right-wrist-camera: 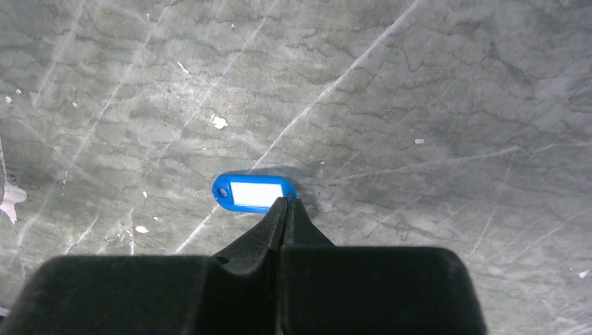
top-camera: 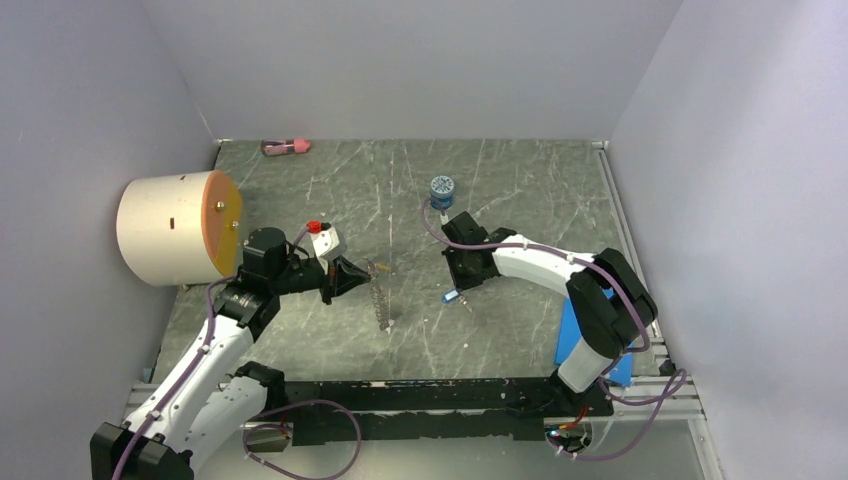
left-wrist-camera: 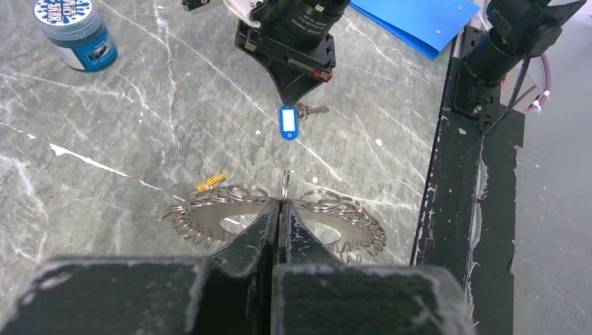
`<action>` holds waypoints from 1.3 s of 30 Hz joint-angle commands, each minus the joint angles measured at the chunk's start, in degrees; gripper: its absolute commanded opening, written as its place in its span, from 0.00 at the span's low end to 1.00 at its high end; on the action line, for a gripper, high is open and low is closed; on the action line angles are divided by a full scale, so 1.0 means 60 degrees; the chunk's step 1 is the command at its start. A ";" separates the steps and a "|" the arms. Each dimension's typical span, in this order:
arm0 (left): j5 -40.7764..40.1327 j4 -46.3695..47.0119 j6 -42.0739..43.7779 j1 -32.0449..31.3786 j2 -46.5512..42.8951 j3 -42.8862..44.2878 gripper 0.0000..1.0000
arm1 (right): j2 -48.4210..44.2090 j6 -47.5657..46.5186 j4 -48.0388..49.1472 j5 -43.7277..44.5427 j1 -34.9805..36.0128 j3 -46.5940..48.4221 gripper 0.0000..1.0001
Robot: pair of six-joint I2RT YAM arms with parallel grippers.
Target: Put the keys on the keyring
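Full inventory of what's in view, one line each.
keyring: 1, grey metal, mid-table, pinched in the left gripper
blue key: 1, blue tag with white label, on the table right of the keyring
yellow key: 1, yellow-orange, hanging on the keyring
jar: 1, blue, far centre
cylinder: 1, cream with orange end, on its side, left edge
pink item: 1, far edge, too small to identify
folder: 1, blue, near right edge
table: 1, grey marble
left gripper: 1, black, shut on keyring
right gripper: 1, black, shut, tips at the blue key's tag; grip unclear
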 commanded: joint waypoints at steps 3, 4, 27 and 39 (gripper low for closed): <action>0.0324 0.0194 0.0205 0.0037 0.0022 0.0493 0.02 | -0.0470 -0.0191 -0.0311 0.0207 0.0090 0.0437 0.00; 0.0331 0.0194 0.0207 0.0040 0.0036 0.0493 0.03 | -0.0487 -0.0178 -0.0300 0.0141 0.0083 0.0450 0.00; 0.1036 0.0752 -0.0033 0.0022 0.0305 0.0297 0.03 | -0.2927 0.0129 0.3037 -0.5176 -0.1835 -0.1396 0.00; 0.0930 0.0629 0.0117 -0.0224 0.0510 0.0313 0.03 | -0.4844 -0.0087 0.4435 -0.2835 -0.2004 -0.2816 0.00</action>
